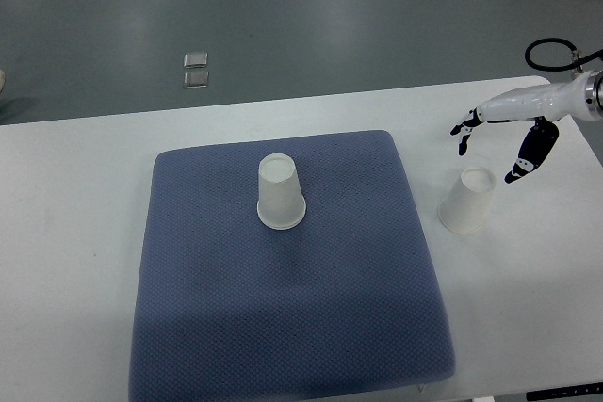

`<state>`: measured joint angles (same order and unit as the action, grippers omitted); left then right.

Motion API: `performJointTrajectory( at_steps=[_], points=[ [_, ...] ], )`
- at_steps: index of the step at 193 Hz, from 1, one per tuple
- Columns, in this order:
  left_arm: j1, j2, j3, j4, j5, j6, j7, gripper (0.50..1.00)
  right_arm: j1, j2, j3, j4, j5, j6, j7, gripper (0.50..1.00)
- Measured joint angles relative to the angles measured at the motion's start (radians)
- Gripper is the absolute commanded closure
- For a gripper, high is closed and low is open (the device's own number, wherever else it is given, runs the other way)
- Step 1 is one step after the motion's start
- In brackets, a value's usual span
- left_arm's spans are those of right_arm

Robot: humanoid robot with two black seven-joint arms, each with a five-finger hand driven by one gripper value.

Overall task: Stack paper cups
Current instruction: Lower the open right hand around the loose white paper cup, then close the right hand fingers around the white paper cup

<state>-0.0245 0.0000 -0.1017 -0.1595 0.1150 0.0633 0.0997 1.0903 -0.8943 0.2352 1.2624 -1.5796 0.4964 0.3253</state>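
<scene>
Two white paper cups stand upside down. One cup [281, 193] sits on the blue mat [292, 308], near its upper middle. The other cup [467, 201] rests on the white table just right of the mat. My right hand [492, 143] hovers above and slightly behind that second cup, fingers spread and holding nothing. Its white arm comes in from the right edge. The left arm does not show.
The white table [75, 233] runs across the view, its far edge near the top. Beyond it is grey floor with two small clear squares [196, 69]. A black cable [556, 52] loops near the right arm.
</scene>
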Motion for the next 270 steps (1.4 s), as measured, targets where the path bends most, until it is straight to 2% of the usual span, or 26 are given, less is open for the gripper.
performJointTrajectory(
  at_steps=[56, 102, 200, 238, 270],
  points=[
    [0.000, 0.000, 0.000, 0.000, 0.000, 0.000, 0.000, 0.500, -0.032, 0.038, -0.074, -0.004, -0.017, -0.125, 0.000, 0.579],
    [0.000, 0.000, 0.000, 0.000, 0.000, 0.000, 0.000, 0.500, -0.065, 0.068, -0.077, -0.016, -0.021, -0.190, 0.000, 0.579],
    [0.000, 0.000, 0.000, 0.000, 0.000, 0.000, 0.000, 0.500, -0.139, 0.143, -0.079, -0.108, -0.058, -0.268, 0.000, 0.583],
    [0.000, 0.000, 0.000, 0.000, 0.000, 0.000, 0.000, 0.500, -0.140, 0.146, -0.092, -0.123, -0.065, -0.274, 0.000, 0.585],
    [0.000, 0.000, 0.000, 0.000, 0.000, 0.000, 0.000, 0.500, -0.140, 0.146, -0.109, -0.147, -0.078, -0.310, 0.000, 0.585]
  ],
)
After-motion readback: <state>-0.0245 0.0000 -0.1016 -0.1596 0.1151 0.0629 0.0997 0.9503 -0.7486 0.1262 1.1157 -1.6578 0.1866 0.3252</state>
